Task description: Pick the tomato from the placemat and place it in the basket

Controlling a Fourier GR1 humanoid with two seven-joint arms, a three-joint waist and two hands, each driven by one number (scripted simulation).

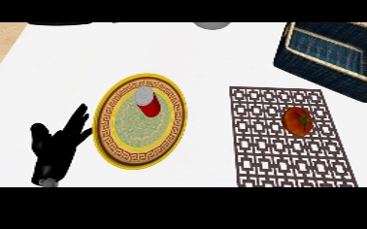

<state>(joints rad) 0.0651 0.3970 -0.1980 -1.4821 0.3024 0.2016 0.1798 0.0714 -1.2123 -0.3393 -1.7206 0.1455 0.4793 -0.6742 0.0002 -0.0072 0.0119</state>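
Left hand (58, 143) rested at lower left on the white bench (215, 63), fingers straight and spread, holding nothing. Just beside it: round yellow-rimmed patterned plate (118, 148) carrying a red can (147, 102) with grey lid. Tomato (298, 121), round, sat on the brown lattice placemat (265, 145). Dark woven basket (315, 60) at upper right.
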